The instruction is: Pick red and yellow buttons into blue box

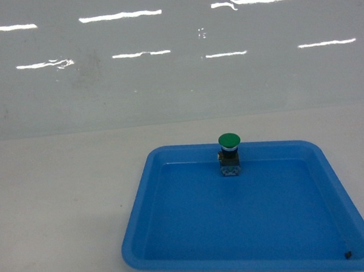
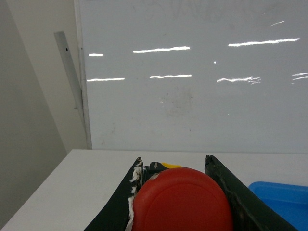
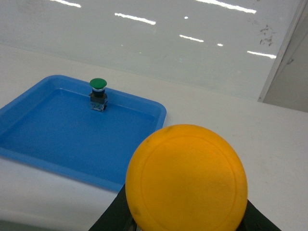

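The red button (image 2: 183, 202) fills the bottom of the left wrist view, its round cap wedged between the two black fingers (image 2: 120, 202) of my left gripper (image 2: 174, 163), which is shut on it. A yellow label shows just behind the cap. In the right wrist view the yellow button (image 3: 186, 175) faces the camera with its cap; my right gripper (image 3: 185, 224) is shut on it, with only the black finger bases showing below. Neither gripper appears in the head view. The blue tray is in view.
A shallow blue tray (image 1: 140, 227) lies on the white table, with a green-capped button (image 1: 230, 153) standing upright near its far rim and a small dark speck (image 1: 347, 254) in its near right corner. A glossy white wall (image 1: 175, 77) stands behind the table.
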{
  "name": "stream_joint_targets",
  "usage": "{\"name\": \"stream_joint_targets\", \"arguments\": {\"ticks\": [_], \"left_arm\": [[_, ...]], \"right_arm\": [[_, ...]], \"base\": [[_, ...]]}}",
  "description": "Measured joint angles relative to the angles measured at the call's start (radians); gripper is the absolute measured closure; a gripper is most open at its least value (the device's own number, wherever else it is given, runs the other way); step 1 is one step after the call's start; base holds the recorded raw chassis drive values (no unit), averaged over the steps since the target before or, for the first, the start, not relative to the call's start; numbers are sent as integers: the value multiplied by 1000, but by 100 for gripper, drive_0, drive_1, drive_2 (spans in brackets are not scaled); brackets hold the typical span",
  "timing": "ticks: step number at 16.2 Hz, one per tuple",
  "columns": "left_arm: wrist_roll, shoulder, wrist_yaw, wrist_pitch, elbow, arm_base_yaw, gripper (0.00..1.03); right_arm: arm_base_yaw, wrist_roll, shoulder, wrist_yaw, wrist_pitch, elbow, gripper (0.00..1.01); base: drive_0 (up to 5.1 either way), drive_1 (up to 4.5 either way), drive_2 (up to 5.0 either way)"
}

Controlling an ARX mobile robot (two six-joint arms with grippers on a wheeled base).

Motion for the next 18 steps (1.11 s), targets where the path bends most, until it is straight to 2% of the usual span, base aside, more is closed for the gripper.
{"name": "stream_joint_targets", "arguments": {"ticks": [2,7,12,18], "left_arm": [[0,0,0,0,0,0,71],[0,-5,-6,0,0,3,71],[0,-5,-6,1,0,2,71],[0,-6,-3,2,0,2,71]], "right_arm": [[0,0,0,0,-1,0,77],[0,0,0,0,-1,0,77],[0,0,0,0,0,0,77],[0,0,0,0,0,0,77]], "base": [[2,-385,389],[419,-437,32],[487,-355,-100],[497,-247,-247]]}}
